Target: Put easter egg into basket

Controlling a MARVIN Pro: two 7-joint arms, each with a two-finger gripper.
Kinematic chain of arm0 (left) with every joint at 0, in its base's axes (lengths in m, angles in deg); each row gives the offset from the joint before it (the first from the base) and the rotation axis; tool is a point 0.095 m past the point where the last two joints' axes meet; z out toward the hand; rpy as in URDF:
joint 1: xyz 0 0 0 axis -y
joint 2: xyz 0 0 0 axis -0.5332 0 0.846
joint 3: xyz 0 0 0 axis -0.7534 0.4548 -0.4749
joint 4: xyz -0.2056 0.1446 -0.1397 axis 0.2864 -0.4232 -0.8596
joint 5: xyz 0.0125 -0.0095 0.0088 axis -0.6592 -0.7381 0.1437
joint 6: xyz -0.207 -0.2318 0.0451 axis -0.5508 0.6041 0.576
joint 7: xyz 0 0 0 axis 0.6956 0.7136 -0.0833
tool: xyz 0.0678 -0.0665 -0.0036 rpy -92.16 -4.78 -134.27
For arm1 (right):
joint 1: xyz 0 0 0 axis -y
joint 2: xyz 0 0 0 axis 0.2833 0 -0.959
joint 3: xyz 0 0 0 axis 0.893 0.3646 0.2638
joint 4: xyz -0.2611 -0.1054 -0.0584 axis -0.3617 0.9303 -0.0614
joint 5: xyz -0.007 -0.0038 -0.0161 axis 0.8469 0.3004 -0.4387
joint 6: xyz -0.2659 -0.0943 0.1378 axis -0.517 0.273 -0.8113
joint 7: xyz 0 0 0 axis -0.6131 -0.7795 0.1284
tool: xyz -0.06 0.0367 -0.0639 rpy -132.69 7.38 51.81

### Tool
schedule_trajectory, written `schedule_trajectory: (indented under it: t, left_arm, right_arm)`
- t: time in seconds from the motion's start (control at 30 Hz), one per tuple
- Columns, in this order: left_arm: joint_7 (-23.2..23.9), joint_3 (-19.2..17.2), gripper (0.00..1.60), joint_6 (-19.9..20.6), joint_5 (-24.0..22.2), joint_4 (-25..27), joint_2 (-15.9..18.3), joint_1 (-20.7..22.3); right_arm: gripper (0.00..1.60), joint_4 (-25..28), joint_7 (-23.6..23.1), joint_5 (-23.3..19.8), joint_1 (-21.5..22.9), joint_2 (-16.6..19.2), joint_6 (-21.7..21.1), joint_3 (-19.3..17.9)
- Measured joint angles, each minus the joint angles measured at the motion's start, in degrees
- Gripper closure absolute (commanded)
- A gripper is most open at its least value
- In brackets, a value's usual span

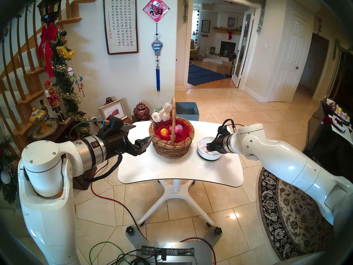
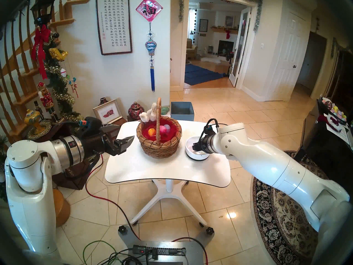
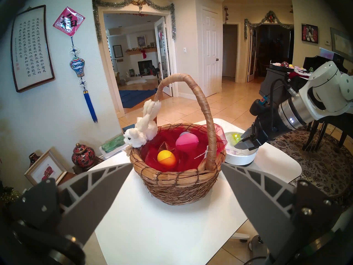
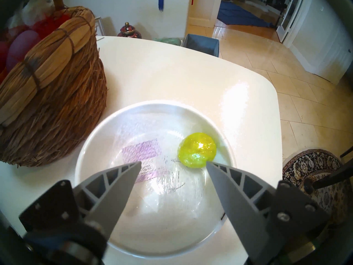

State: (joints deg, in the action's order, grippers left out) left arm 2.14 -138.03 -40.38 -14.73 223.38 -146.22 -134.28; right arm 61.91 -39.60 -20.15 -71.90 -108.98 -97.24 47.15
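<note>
Glittery yellow-green, the egg (image 4: 197, 152) lies in the white bowl (image 4: 91, 144), at its far right side. The bowl stands on the white worktop (image 1: 172, 172), just right of the basket (image 1: 172, 144). The right gripper (image 4: 173, 166) hangs over the bowl with its fingers (image 4: 118, 184) spread; the right finger tip is just beside the egg and nothing is held. In the red-lined basket lie an orange egg (image 3: 166, 158) and a pink egg (image 3: 186, 143). The left gripper (image 1: 142, 134) is left of the basket, fingers spread wide and empty.
</note>
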Motion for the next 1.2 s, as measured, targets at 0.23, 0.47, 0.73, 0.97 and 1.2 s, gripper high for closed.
schedule_trajectory:
  t: [0.23,0.47,0.73,0.97,1.2]
  left_arm:
    - [0.0,0.0,0.0,0.0,0.0,0.0,0.0,0.0]
    - [0.0,0.0,0.0,0.0,0.0,0.0,0.0,0.0]
    - [0.0,0.0,0.0,0.0,0.0,0.0,0.0,0.0]
    - [0.0,0.0,0.0,0.0,0.0,0.0,0.0,0.0]
    - [0.0,0.0,0.0,0.0,0.0,0.0,0.0,0.0]
  right_arm:
    - [0.35,0.08,1.1,0.38,0.16,-0.55,-0.52,0.11]
    - [0.36,0.23,1.18,0.41,0.14,-0.81,-0.08,0.05]
    - [0.36,0.47,2.0,0.37,0.14,-0.97,0.13,0.04]
    - [0.4,0.77,3.09,0.27,0.04,-0.63,0.13,0.07]
    - [0.43,1.0,3.69,0.19,-0.06,-0.25,0.21,0.07]
